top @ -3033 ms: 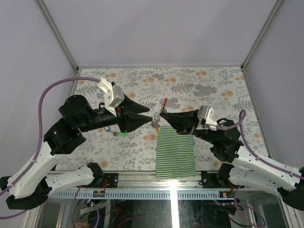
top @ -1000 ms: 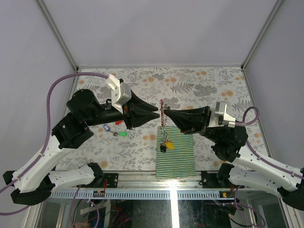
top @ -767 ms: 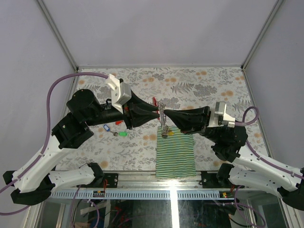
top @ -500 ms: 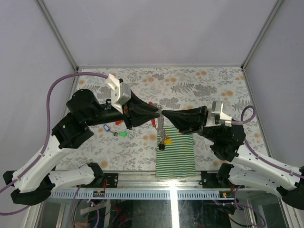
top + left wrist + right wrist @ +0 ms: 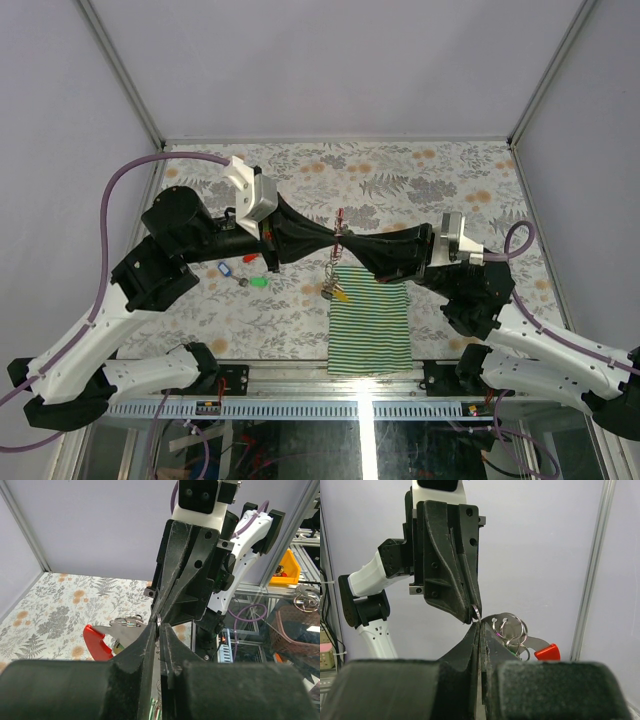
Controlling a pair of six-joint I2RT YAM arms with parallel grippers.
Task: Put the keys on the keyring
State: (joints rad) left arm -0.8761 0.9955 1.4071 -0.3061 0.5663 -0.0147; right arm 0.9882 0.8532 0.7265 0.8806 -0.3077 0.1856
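Left gripper (image 5: 331, 240), just narrowed, is now pinching the grey metal, red-clipped keyring (image 5: 341, 215) that the clenched right gripper (image 5: 349, 240) is grasping mid-air; two-handed threading is probably becoming possible.

The keyring (image 5: 509, 626) is bright polished metal (its clip (image 5: 547, 652) glossy red, probably plastic); the left gripper (image 5: 158, 629) is matt black, the striped cloth (image 5: 370, 325) soft and matt.

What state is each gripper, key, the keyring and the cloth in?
Left gripper: jaws closed on the keyring, at its small ring.
Right gripper: jaws shut on the keyring.
Keyring: held in the air between both grippers.
Yellow-tagged key: hanging from the keyring.
Blue-tagged key: loose on the table.
Green-tagged key: loose on the table.
Striped cloth: lying flat.
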